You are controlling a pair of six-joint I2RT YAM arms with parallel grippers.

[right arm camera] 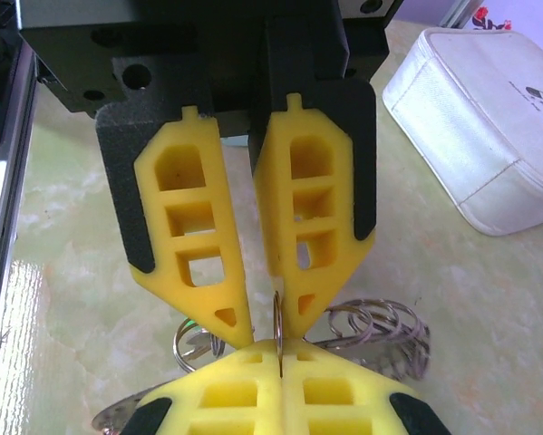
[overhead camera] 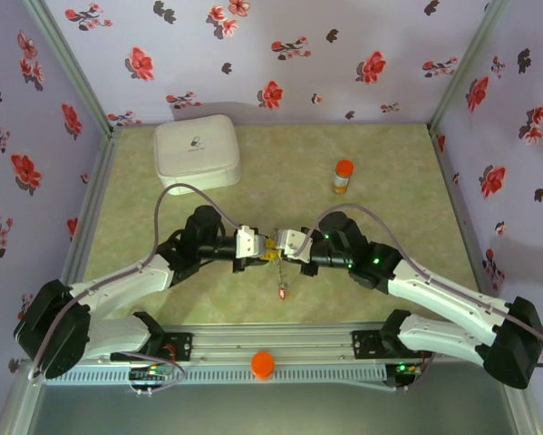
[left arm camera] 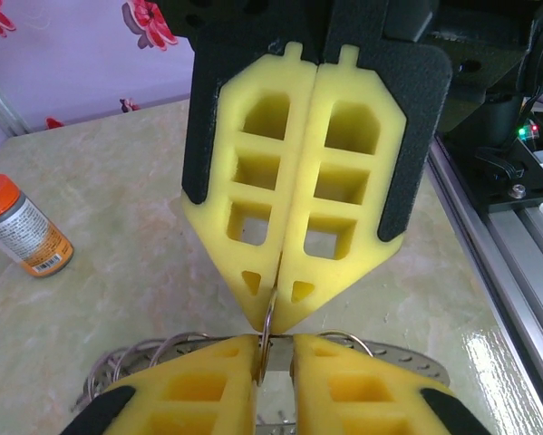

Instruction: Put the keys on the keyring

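Nothing is legible: the orange-capped bottle (left arm camera: 26,231) has a label with a barcode and blurred print, the white case (right arm camera: 489,118) a small dark logo.

Lilac walls (overhead camera: 344,36) printed with red and black blossoms.
They stand at nine, twelve and three o'clock around a pale green marbled tabletop (overhead camera: 280,154). Bare metal posts (overhead camera: 72,65) rise in the corners at eleven and one. A slotted metal rail (overhead camera: 298,346) runs along six. Soft, even light puts a sheen on the tabletop.
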